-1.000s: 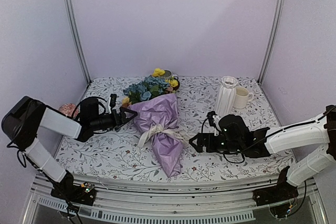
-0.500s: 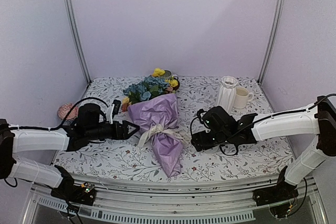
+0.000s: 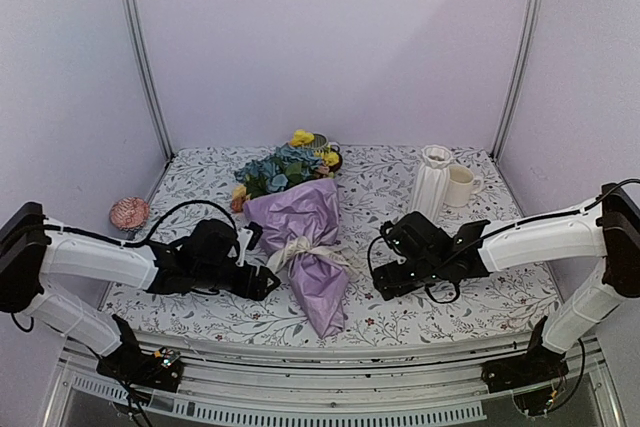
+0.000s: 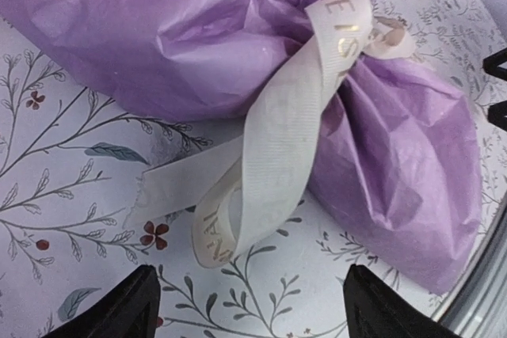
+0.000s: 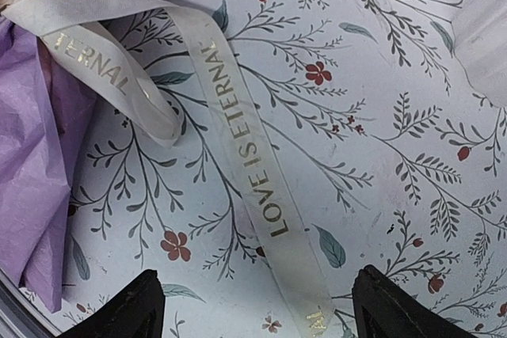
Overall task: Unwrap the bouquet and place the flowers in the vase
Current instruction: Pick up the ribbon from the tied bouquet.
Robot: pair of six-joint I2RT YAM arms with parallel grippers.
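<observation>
Bouquet (image 3: 305, 237): lying at the centre of the surface (image 3: 450, 312), light, its paper probably crushing easily.
Ribbon (image 4: 293, 132): limp tails trailing, likely the best hold.
Left end effector (image 4: 257, 306), right end effector (image 5: 261, 314): gaping wide, holding nothing.

bouquet (image 3: 300, 232) blocks centre | vase (image 3: 432, 185), mug (image 3: 461, 185) (close together) crowd far right

I'm in a lab test booth: plain lilac walls (image 3: 330, 37), alu frame posts (image 3: 141, 47), floral-cloth table (image 3: 480, 299), arms' mounting rail (image 3: 330, 389).
</observation>
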